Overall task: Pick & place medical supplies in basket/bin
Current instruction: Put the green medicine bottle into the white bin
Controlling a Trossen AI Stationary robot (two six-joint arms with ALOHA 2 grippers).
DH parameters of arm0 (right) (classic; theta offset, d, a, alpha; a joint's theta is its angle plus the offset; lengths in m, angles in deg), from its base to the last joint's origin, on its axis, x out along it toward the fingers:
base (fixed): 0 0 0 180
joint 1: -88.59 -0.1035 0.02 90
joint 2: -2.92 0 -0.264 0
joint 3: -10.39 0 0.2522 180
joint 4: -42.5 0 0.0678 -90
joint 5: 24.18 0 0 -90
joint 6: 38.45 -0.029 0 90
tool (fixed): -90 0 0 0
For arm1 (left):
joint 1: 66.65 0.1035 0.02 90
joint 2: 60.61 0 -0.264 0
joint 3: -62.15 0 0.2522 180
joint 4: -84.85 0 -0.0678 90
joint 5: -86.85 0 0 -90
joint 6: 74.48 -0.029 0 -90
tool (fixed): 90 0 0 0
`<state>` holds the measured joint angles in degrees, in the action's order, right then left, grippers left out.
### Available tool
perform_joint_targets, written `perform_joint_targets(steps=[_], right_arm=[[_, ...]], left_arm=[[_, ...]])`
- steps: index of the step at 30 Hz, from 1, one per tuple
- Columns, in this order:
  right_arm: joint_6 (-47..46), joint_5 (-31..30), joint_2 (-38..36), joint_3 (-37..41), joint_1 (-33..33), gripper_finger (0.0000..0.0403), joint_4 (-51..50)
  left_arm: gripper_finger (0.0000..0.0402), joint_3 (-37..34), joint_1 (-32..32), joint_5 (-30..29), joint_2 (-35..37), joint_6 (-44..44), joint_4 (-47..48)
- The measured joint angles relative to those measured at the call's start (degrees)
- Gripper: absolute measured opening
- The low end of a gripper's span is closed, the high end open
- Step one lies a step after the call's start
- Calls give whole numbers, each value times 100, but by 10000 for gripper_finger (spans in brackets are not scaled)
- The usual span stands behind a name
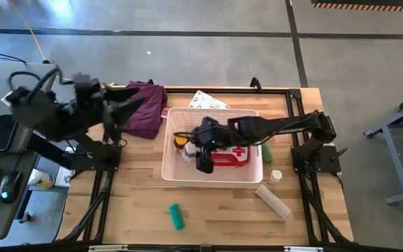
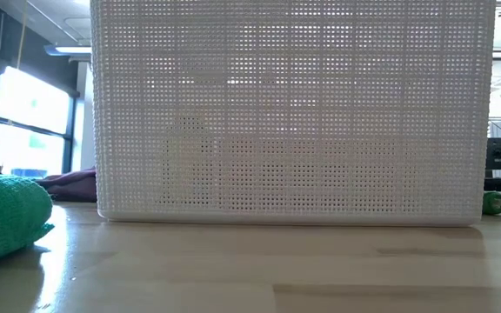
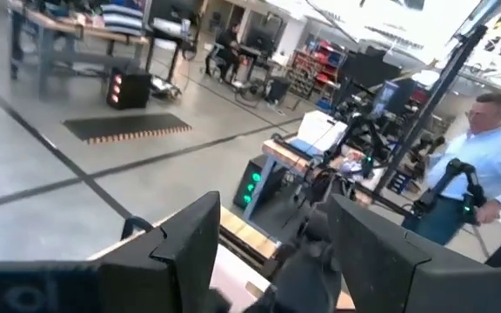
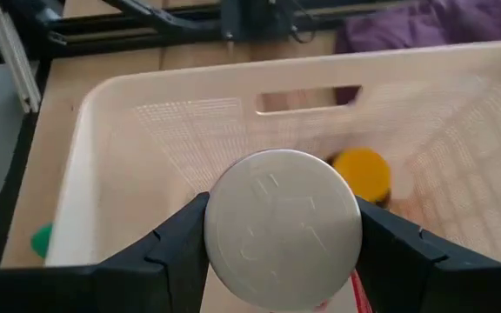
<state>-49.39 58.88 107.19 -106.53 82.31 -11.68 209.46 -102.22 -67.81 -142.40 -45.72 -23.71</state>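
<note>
The white slotted basket (image 1: 212, 175) stands mid-table and holds the red first-aid pouch (image 1: 235, 155) and an amber bottle with a yellow cap (image 1: 180, 142). My right gripper (image 1: 201, 159) reaches in over the basket from the table's right, shut on a small white-capped bottle (image 4: 283, 228). My left gripper (image 3: 272, 248) is raised at the table's left above the purple cloth (image 1: 145, 110), open and level with nothing between its fingers. A green roll (image 1: 176, 216), a beige roll (image 1: 273, 201), a small white-capped bottle (image 1: 276, 176) and a green tube (image 1: 266, 151) lie outside the basket. My right gripper pinches the bottle by its round sides (image 4: 216, 228) between its two fingers (image 4: 177, 243). The bottle's round white end faces the wrist camera. The fingers slant downward from the table's right, and the bottle hangs clear above the basket's inside, near its left end.
A white printed packet (image 1: 208, 101) lies behind the basket's far wall. The basket's handle cutout (image 4: 307, 98) shows in its left wall. In the low view the basket's near wall (image 2: 294, 113) fills the picture. A person (image 3: 481, 165) stands in the room beyond the table.
</note>
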Motion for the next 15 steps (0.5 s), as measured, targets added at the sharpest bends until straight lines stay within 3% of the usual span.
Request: perform_joint_targets(steps=[8, 15], right_arm=[[-36, -453, 2, 891, 57, 223, 1493], [-330, -439, 255, 1002, 191, 223, 1529]], left_arm=[[246, -1, 1174, 1877, 0, 23, 115], [246, -4, 1878, 3316, 100, 213, 424]])
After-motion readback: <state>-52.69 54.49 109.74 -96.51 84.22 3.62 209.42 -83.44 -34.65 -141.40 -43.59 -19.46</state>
